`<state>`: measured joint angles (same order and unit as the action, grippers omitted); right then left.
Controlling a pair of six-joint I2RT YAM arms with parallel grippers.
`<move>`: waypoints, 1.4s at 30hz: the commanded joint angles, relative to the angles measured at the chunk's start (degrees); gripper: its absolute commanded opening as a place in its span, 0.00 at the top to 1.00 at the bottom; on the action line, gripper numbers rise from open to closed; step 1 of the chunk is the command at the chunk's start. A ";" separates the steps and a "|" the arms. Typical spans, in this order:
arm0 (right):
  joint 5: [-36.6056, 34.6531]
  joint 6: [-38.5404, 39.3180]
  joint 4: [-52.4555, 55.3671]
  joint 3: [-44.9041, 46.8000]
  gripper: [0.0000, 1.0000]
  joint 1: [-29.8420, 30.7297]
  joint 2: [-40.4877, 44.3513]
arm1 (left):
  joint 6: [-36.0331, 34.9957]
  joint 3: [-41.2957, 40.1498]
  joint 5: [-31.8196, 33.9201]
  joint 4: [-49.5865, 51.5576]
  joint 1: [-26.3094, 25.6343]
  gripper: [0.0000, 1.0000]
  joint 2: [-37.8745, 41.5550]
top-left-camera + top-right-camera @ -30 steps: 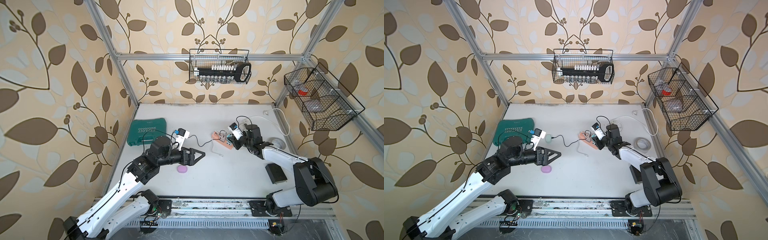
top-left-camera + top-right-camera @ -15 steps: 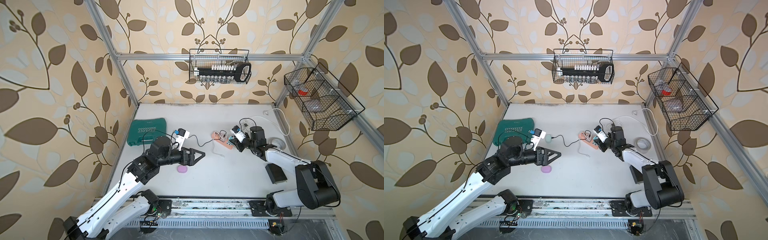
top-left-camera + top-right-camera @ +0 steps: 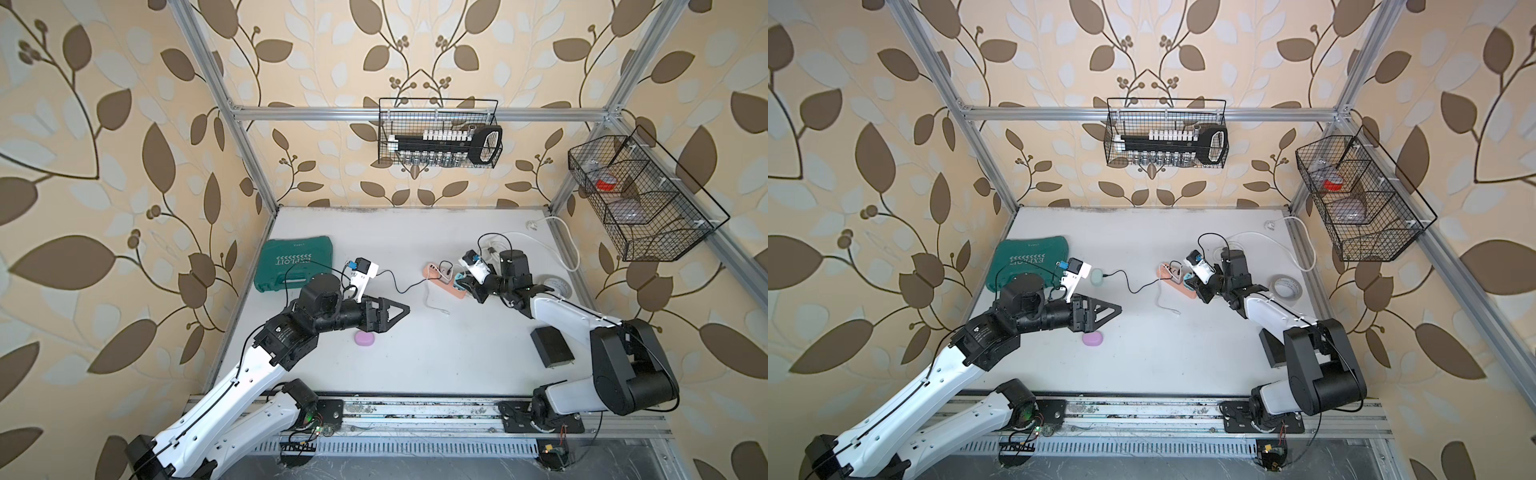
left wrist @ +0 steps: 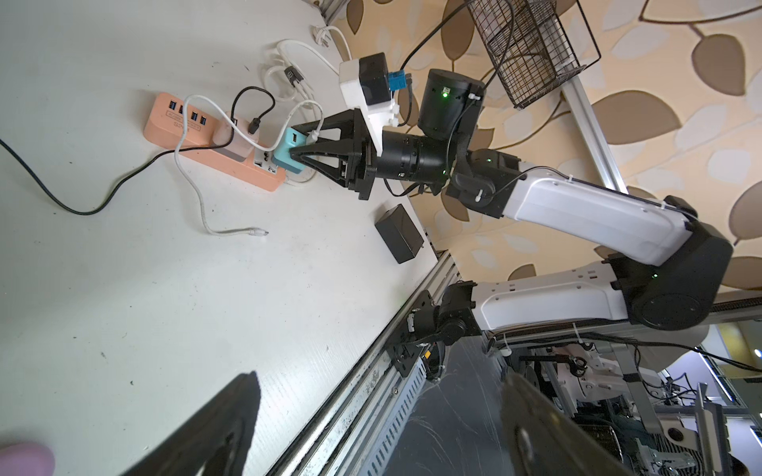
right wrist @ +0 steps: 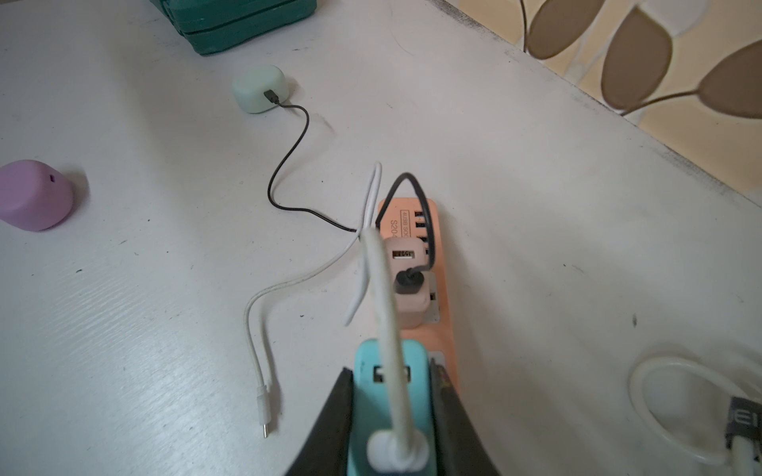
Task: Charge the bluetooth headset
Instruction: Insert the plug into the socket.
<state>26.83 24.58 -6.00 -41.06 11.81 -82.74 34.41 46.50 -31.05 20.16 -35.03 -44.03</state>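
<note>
The bluetooth headset's lilac case lies on the white table, with nothing plugged into its port. My left gripper hovers open high over the table, to the right of it, empty. My right gripper is shut on a teal charger that stands at the orange power strip. A white cable runs from the teal charger, and its free plug lies on the table. A mint case has a black cable plugged in, fed from a pink charger.
A green tool case sits at the back left. A black box and a tape roll lie near the right edge. A coiled white cord trails at the back right. Wire baskets hang on the walls.
My right wrist has shifted slightly to the right, still gripping the teal charger at the strip. The left arm has not moved.
</note>
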 commanded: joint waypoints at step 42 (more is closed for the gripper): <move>-0.44 -0.71 2.62 -1.10 0.87 -1.67 -0.15 | -3.60 -0.91 0.81 -0.73 0.39 0.07 2.49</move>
<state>26.35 22.94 -4.40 -41.69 9.34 -83.33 31.51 46.22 -30.94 20.36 -35.03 -42.87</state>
